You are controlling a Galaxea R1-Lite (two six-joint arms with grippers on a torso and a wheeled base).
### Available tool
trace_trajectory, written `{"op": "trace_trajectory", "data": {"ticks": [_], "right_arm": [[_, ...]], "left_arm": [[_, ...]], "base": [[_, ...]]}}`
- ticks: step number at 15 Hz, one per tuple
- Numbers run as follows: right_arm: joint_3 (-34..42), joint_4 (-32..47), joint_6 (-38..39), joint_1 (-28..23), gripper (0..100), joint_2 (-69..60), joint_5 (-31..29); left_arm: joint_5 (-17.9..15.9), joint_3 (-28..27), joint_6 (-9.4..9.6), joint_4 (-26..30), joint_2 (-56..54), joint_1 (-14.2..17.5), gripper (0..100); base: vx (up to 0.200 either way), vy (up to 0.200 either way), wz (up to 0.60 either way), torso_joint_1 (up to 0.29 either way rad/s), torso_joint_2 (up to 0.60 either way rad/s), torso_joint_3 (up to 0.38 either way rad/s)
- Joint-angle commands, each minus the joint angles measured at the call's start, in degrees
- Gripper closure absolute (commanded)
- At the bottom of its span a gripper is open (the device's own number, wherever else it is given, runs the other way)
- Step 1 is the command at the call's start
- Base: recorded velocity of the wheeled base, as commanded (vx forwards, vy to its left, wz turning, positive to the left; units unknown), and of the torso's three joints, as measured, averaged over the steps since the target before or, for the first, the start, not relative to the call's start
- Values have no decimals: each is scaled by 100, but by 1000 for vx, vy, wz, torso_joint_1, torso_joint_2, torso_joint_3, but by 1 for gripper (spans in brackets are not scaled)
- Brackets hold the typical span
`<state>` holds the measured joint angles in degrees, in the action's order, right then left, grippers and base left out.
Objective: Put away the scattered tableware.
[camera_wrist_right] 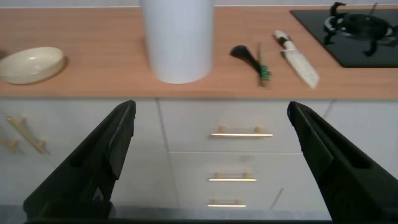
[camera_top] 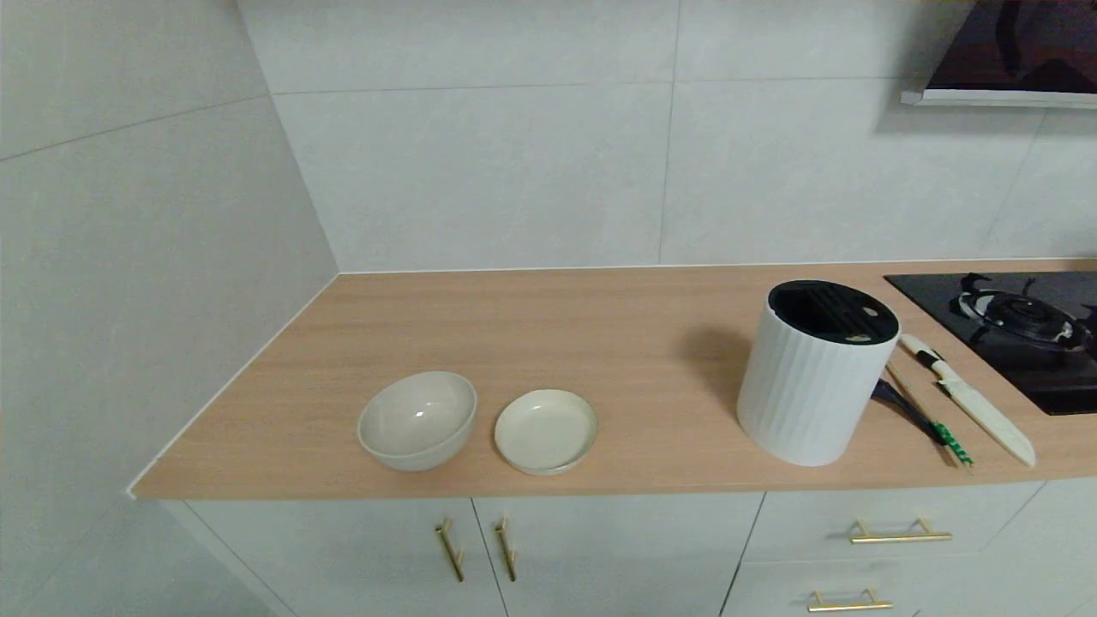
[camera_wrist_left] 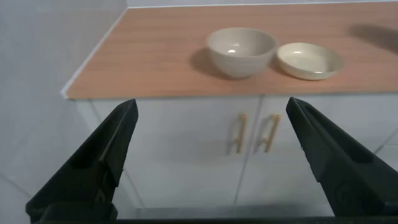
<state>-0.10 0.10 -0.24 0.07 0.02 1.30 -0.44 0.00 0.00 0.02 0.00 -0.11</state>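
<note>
Head view: wooden countertop (camera_top: 600, 334) runs across the middle of the frame. Lower left of centre, a beige bowl (camera_top: 417, 420) stands upright near the front edge; a shallow beige dish (camera_top: 546, 430) sits just beside it to the right, a narrow gap between them. Right of centre, a white ribbed holder (camera_top: 812, 377) with a black slotted top stands upright. Just right of its base lie a dark spoon (camera_top: 900, 401), a thin stick with a green-marked end (camera_top: 930, 424) and a pale-handled knife (camera_top: 968, 398), all flat on the wood. A black gas hob (camera_top: 1011, 334) fills the right edge. Cabinet doors with gold handles (camera_top: 450, 548) are at the bottom. Left wrist view: left gripper (camera_wrist_left: 208, 168) spread wide, nothing between the fingers, held in front of the cabinet doors (camera_wrist_left: 239, 132) and lower than the counter; bowl (camera_wrist_left: 241, 51) and dish (camera_wrist_left: 310, 60) lie beyond it on the counter. Right wrist view: right gripper (camera_wrist_right: 208, 165) spread wide and empty, facing the drawers (camera_wrist_right: 241, 132); beyond it on the counter are the holder (camera_wrist_right: 178, 40), spoon (camera_wrist_right: 244, 53), stick (camera_wrist_right: 262, 65), knife (camera_wrist_right: 297, 57) and, well apart, the dish (camera_wrist_right: 31, 64).
</note>
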Motion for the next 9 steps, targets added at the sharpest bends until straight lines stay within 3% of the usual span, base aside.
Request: {"op": "trace_trajectory", "data": {"ticks": [1, 9], "right_arm": [[1, -1, -2, 1, 0, -2, 1], [1, -1, -2, 10, 0, -2, 1]], "left_arm": [[0, 0, 0, -2, 0, 2, 0], [0, 0, 0, -2, 0, 2, 0]], "base": [[0, 200, 0, 2, -2, 2], [0, 200, 0, 2, 0, 2]]}}
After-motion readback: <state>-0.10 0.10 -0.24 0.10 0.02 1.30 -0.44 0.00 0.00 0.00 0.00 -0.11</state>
